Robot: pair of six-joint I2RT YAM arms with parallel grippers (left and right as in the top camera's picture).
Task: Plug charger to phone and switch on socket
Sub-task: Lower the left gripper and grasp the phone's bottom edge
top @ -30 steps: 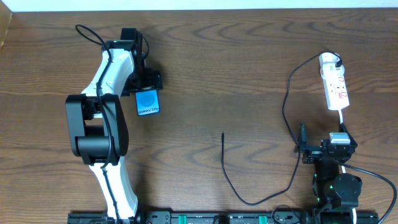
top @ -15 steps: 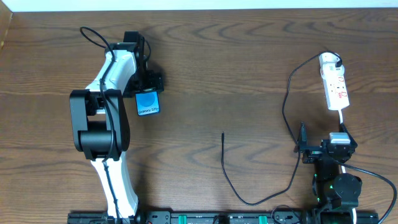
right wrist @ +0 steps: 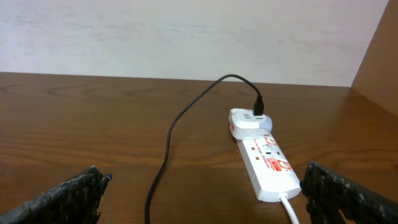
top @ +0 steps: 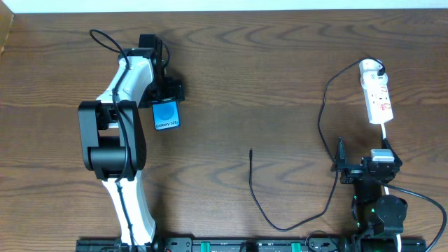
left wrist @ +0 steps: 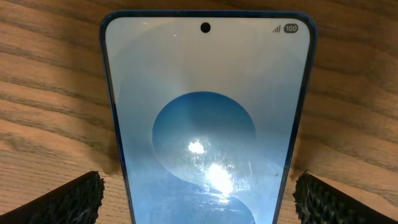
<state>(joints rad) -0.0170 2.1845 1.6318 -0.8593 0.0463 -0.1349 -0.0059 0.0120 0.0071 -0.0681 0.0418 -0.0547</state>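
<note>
The phone [top: 166, 116] lies flat on the table at the left, its light blue screen with a blue circle facing up. My left gripper [top: 166, 100] is open over its far end. In the left wrist view the phone [left wrist: 205, 93] lies between the left gripper's fingers [left wrist: 198, 182] with a gap on each side. The charger's plug tip [top: 251, 151] lies free mid-table. Its black cable [top: 321, 119] loops round to a white adapter [top: 369, 68] in the socket [top: 380, 103] at the right. My right gripper [top: 362, 157] is open and empty, short of the socket [right wrist: 268, 163].
The right wrist view shows the charger cable [right wrist: 166, 155] running between the right gripper's fingers [right wrist: 205, 177] and the socket's white cord [right wrist: 290, 208] by the right finger. A pale wall stands behind the table's far edge.
The left arm's elbow has shifted slightly to the right over the last second. The phone, charger and right arm have not moved.
</note>
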